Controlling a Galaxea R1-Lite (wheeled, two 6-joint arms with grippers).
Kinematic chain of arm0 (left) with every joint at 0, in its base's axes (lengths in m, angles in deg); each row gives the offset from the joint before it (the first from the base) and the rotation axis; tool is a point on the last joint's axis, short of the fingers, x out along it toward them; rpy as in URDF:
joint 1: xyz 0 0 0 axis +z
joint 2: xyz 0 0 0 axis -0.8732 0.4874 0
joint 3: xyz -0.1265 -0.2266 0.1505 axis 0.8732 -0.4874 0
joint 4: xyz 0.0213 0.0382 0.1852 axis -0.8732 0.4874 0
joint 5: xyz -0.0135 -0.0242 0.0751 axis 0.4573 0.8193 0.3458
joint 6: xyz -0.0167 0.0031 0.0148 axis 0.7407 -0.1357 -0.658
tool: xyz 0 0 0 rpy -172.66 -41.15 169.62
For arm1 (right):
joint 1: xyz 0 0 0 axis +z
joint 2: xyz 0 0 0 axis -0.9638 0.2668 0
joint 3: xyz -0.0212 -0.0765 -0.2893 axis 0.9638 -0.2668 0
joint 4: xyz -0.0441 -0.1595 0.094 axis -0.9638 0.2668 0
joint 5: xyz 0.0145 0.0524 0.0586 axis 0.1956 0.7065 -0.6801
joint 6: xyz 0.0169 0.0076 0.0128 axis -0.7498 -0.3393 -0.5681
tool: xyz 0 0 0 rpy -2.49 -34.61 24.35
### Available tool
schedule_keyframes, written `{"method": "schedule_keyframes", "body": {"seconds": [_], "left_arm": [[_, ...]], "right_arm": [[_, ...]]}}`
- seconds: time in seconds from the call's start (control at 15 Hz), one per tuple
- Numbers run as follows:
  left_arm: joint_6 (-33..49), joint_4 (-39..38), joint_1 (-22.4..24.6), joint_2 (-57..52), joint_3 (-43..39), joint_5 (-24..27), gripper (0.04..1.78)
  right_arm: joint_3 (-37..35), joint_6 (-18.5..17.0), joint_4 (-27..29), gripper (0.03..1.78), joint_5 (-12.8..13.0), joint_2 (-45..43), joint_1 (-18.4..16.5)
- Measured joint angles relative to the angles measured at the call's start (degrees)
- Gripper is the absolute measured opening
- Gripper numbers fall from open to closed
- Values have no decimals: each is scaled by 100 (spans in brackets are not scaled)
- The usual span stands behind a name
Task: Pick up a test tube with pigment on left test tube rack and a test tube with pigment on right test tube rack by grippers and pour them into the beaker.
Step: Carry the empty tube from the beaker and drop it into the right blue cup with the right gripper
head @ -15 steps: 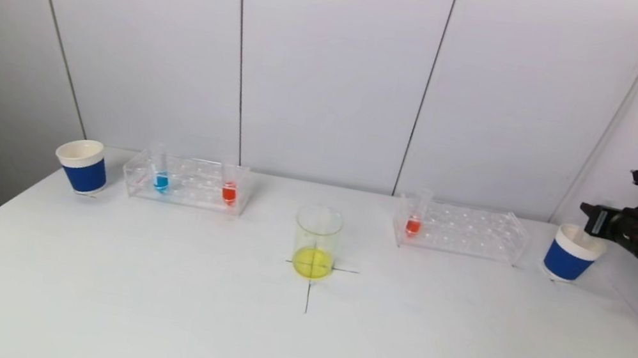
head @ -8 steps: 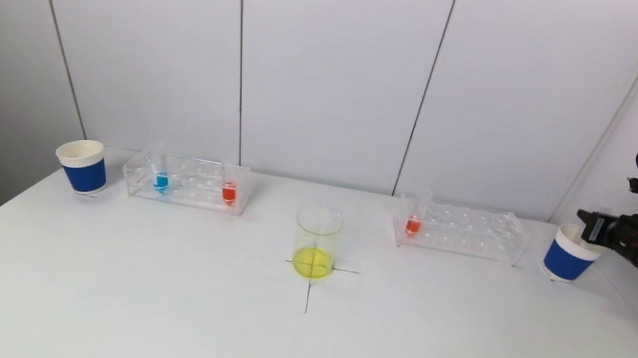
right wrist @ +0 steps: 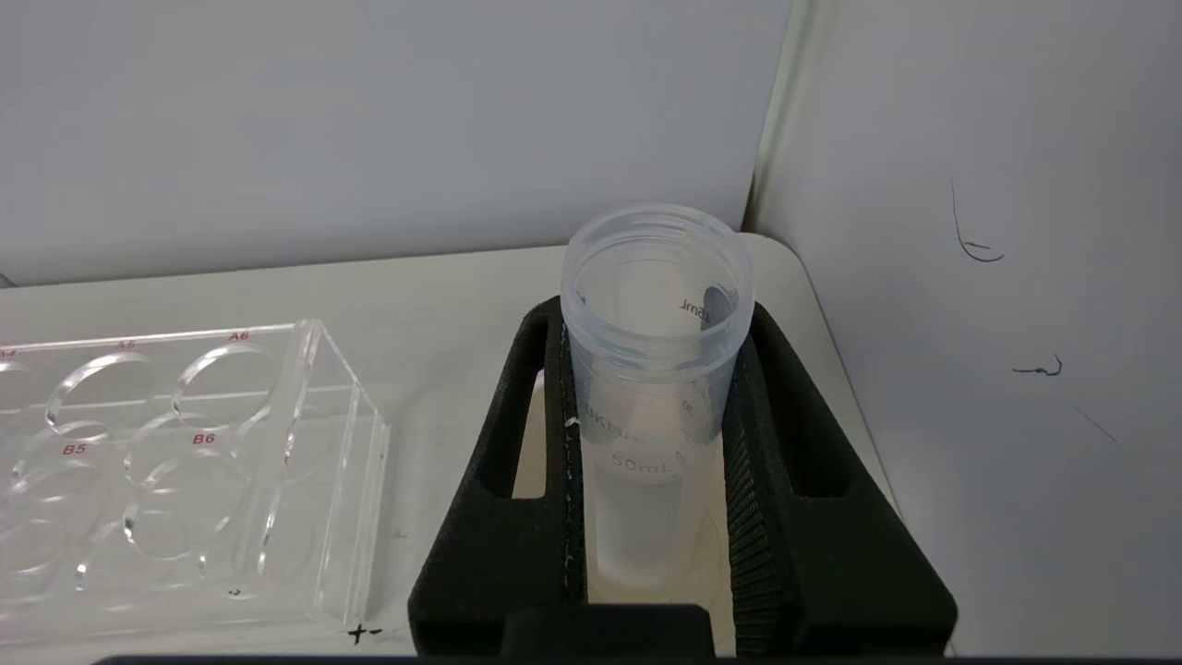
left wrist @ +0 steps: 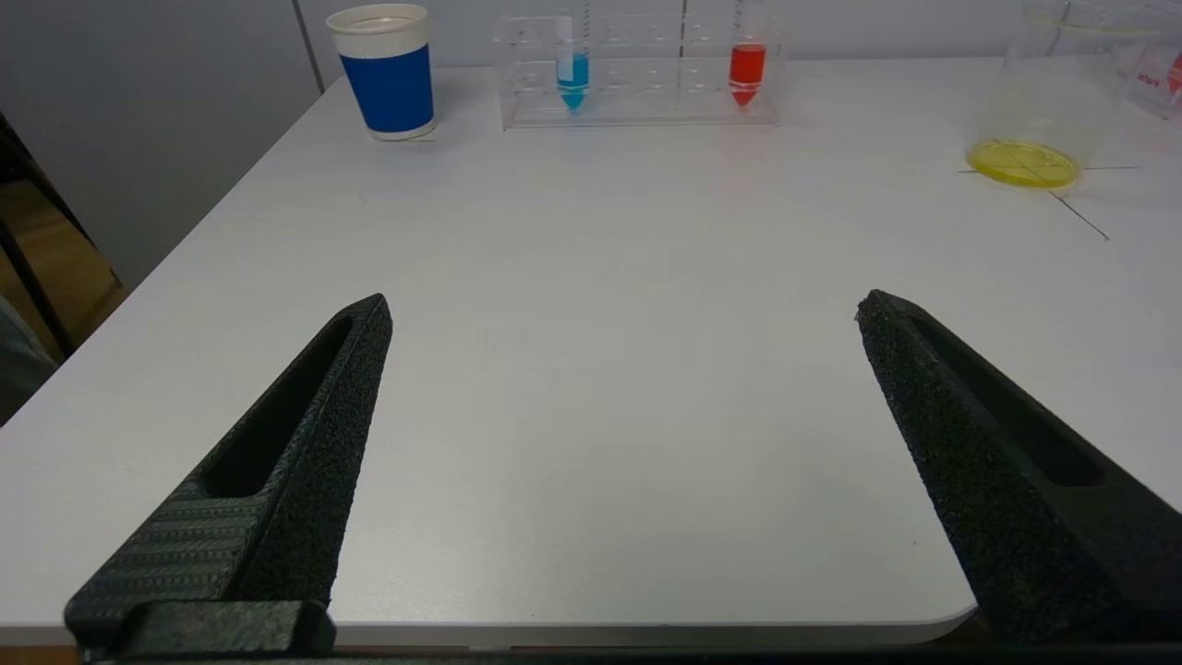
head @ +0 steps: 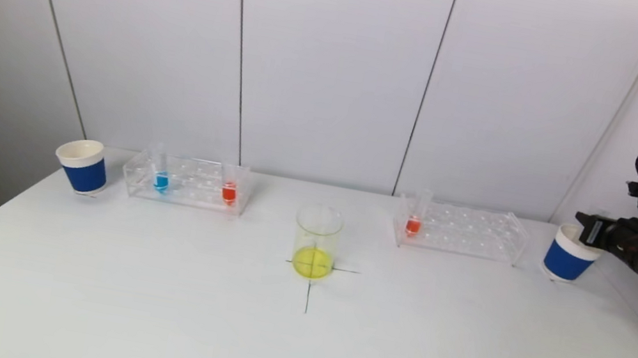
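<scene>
The left rack (head: 195, 189) holds a blue-pigment tube (head: 161, 180) and a red-pigment tube (head: 229, 192). The right rack (head: 468, 233) holds one red-pigment tube (head: 413, 224). The glass beaker (head: 316, 240) with yellow liquid stands mid-table on a cross mark. My right gripper (head: 588, 229) is over the right blue cup (head: 567, 257). In the right wrist view it (right wrist: 654, 319) is shut on an empty clear 50 mL tube (right wrist: 646, 406), held upright with its lower end in the cup. My left gripper (left wrist: 623, 303) is open and empty, well above the table's front left edge.
A second blue cup (head: 83, 165) stands left of the left rack. The wall is close on the right behind the right arm. The right rack's end (right wrist: 314, 462) lies beside the right gripper. The table front is bare white surface.
The right arm has sunk a little over the right blue cup with the empty tube in its grip, then held nearly still. Nothing else moved.
</scene>
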Motion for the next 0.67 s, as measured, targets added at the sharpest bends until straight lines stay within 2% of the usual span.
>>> {"method": "schedule_keyframes", "body": {"seconds": [0.47, 0.67], "left_arm": [[0, 0, 0, 0, 0, 2, 176], [0, 0, 0, 0, 0, 2, 176]], "right_arm": [[-5, -12, 0, 50, 0, 9, 0], [-22, -9, -1, 65, 0, 6, 0]]}}
